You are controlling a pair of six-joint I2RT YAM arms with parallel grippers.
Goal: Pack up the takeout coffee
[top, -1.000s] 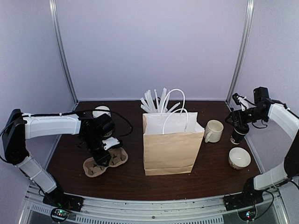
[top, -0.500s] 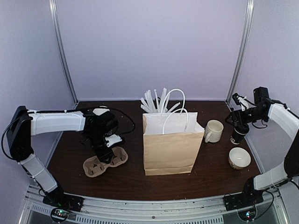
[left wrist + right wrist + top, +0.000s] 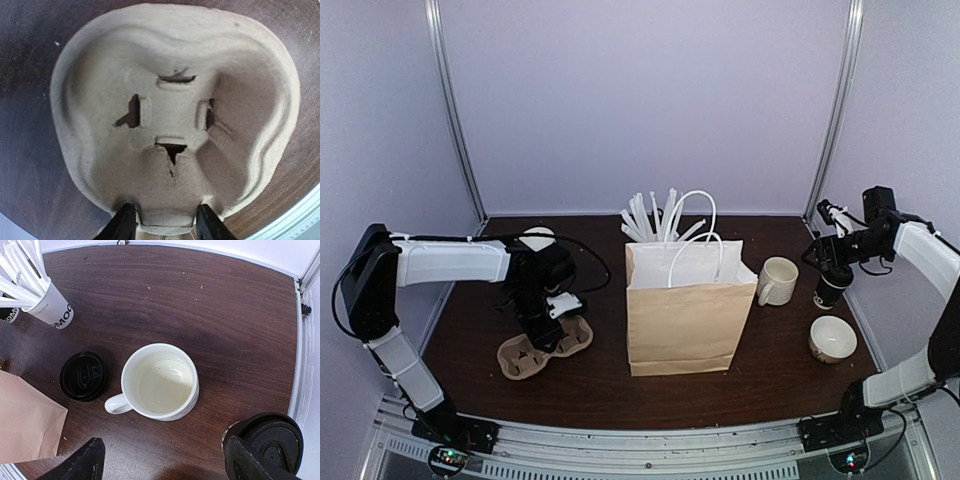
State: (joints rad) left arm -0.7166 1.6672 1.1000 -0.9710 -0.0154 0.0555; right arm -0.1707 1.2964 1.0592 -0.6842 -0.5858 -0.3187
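Note:
The takeout coffee (image 3: 830, 288) is a black paper cup with a black lid (image 3: 274, 444), standing at the table's right edge. My right gripper (image 3: 832, 262) hovers just above it, open. In the right wrist view the cup lies behind the right finger (image 3: 247, 460), outside the gap of the right gripper (image 3: 165, 466). A brown paper bag (image 3: 685, 312) with white handles stands upright mid-table. My left gripper (image 3: 546, 326) is down on a cardboard cup carrier (image 3: 546, 345). In the left wrist view the left gripper (image 3: 166, 227) clamps the narrow middle bridge of the carrier (image 3: 175, 115).
A white mug (image 3: 160, 382) stands between bag and coffee, with a loose black lid (image 3: 82, 376) beside it. A cup of white sticks (image 3: 50, 305) stands behind the bag. A white bowl (image 3: 832, 338) sits near the right front. Frame posts rise at the back corners.
The left arm's elbow and wrist have shifted slightly right over the carrier, which stays in place. The right arm has not moved.

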